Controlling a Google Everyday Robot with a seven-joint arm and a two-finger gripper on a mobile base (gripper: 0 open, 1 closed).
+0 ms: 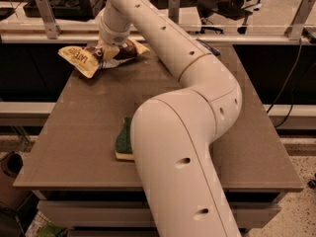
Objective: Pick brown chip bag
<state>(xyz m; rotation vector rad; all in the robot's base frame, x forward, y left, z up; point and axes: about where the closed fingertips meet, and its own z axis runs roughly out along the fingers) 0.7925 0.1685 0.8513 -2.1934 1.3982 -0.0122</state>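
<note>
The brown chip bag (83,59) lies at the table's back left corner. Its tan-yellow end with brown print points left and its dark brown middle sits under the wrist. My gripper (105,55) comes down from above onto the middle of the bag and is shut on it, and the bag crumples around it. The bag's right end (134,48) sticks out past the wrist. The bag hides much of the gripper.
A green and yellow sponge (123,139) lies near the table's front, partly behind my arm. A small dark flat object (209,47) sits at the back right. The brown table (74,127) has a railing and desks behind it.
</note>
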